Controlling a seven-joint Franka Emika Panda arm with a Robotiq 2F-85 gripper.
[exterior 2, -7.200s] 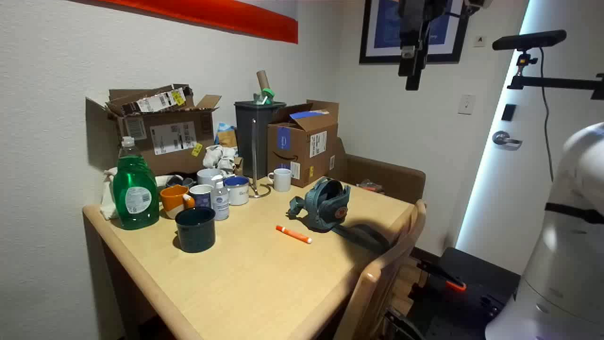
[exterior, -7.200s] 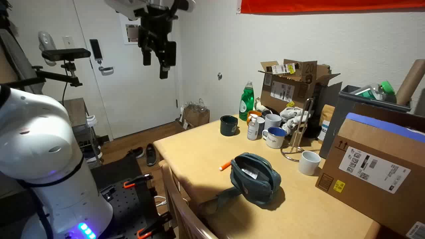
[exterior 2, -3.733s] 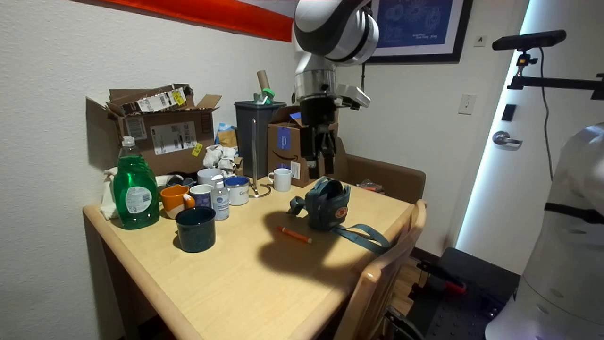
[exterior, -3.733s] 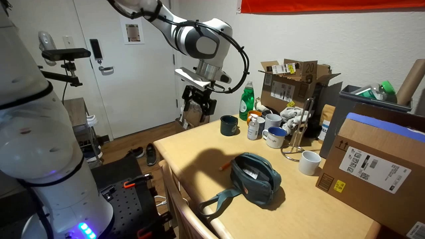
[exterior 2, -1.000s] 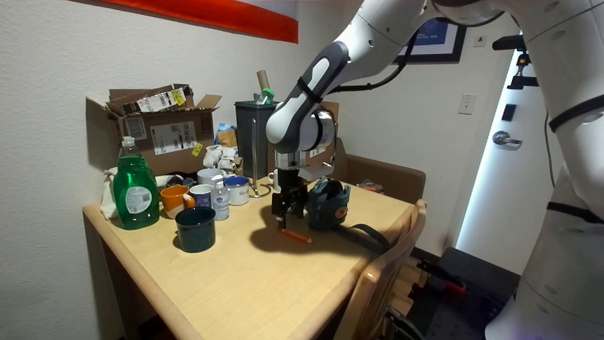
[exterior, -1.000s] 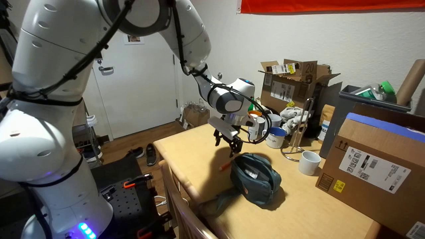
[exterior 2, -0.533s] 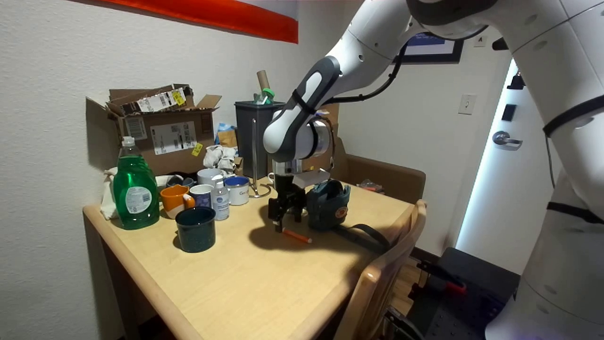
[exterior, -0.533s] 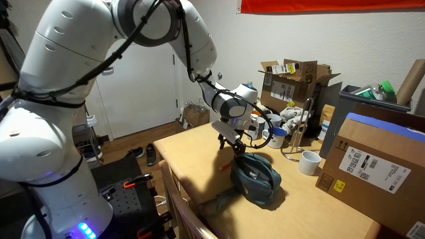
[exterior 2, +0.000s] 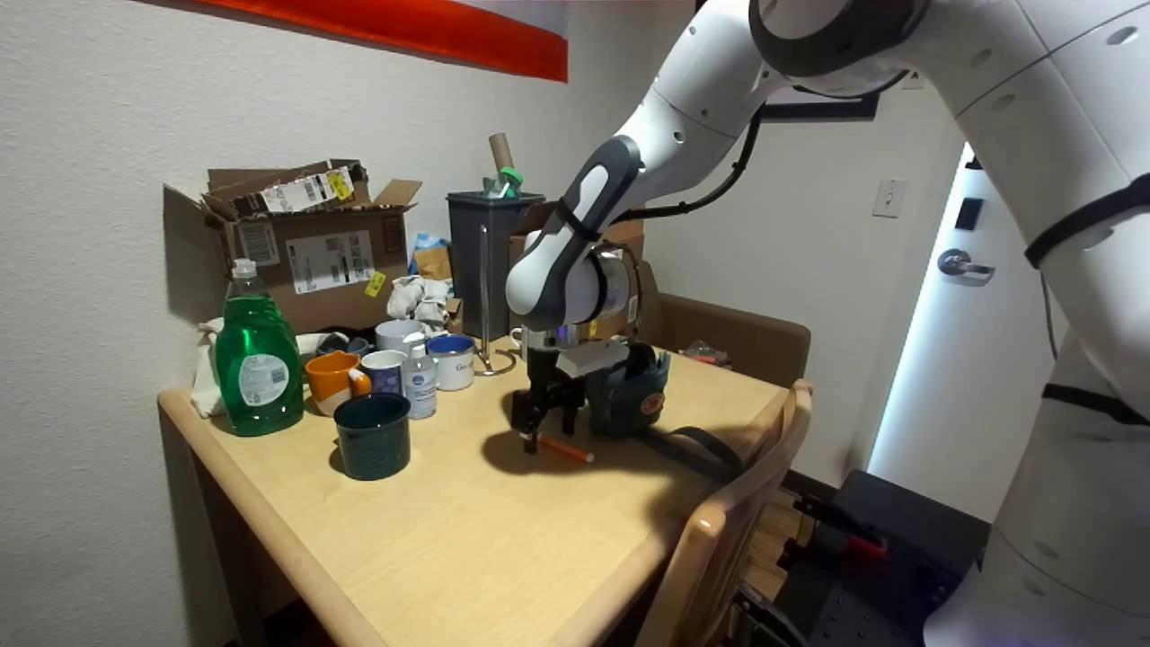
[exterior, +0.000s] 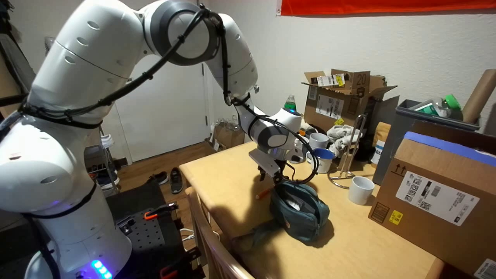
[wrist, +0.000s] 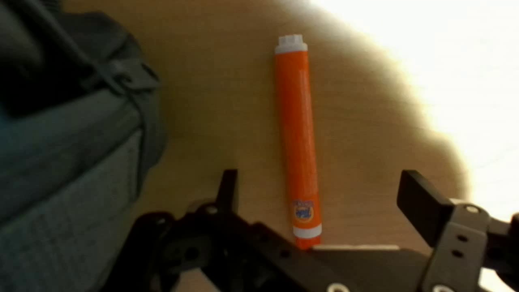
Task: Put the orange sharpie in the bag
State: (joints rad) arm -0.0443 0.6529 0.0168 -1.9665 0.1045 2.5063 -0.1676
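The job looks to be at the grasp: the claw [wrist: 320, 188] hangs low over the orange marker [wrist: 298, 134], jaws spread wide, one to either side of the barrel, with nothing held. The marker lies on the tabletop [exterior 2: 431, 548], just beside the teal hip pack [exterior: 298, 219]. Next, I'd say, the jaws must sit low enough to close across it, then rise clear of the pack's side and swing over its open mouth. Whether the claw touches tabletop or pack, I can't tell from here. In the wrist view its body covers one end of the marker, and the pack runs out of frame; in an exterior view, a pale patch [exterior: 295, 203] inside the pack is too vague to name.
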